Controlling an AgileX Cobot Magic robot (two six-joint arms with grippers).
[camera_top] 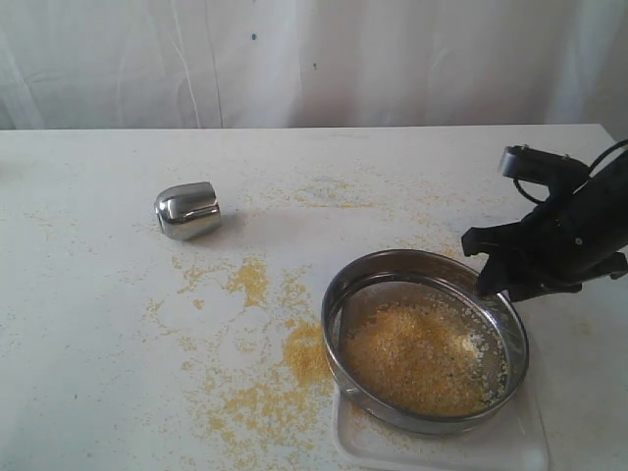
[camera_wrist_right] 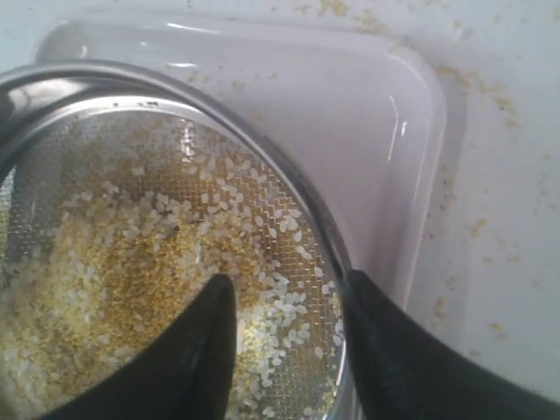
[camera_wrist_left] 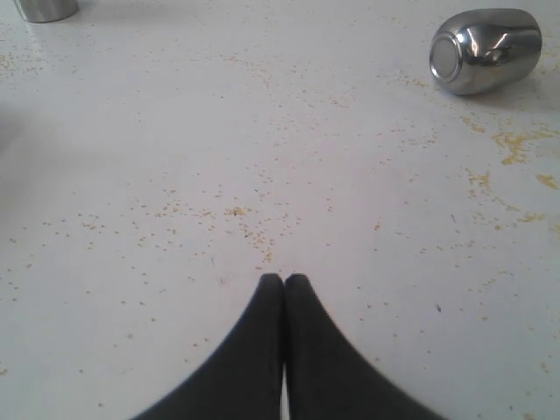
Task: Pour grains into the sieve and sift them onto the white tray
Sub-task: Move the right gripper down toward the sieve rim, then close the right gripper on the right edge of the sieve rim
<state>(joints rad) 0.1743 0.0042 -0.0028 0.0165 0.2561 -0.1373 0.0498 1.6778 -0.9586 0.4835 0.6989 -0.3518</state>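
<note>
Grains (camera_top: 422, 358) are sitting in the sieve (camera_top: 422, 420) on the tray (camera_top: 525, 442), sifting's looking undone, right tool (camera_wrist_right: 289, 280) gaping astride the rim, left tool (camera_wrist_left: 284, 278) pinched together.

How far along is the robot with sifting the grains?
Pouring looks done: the cup lies on its side, and the grains sit in the sieve on the white tray. The right gripper is open across the sieve's rim. Sifting is left: the tray's visible part looks nearly bare.
</note>
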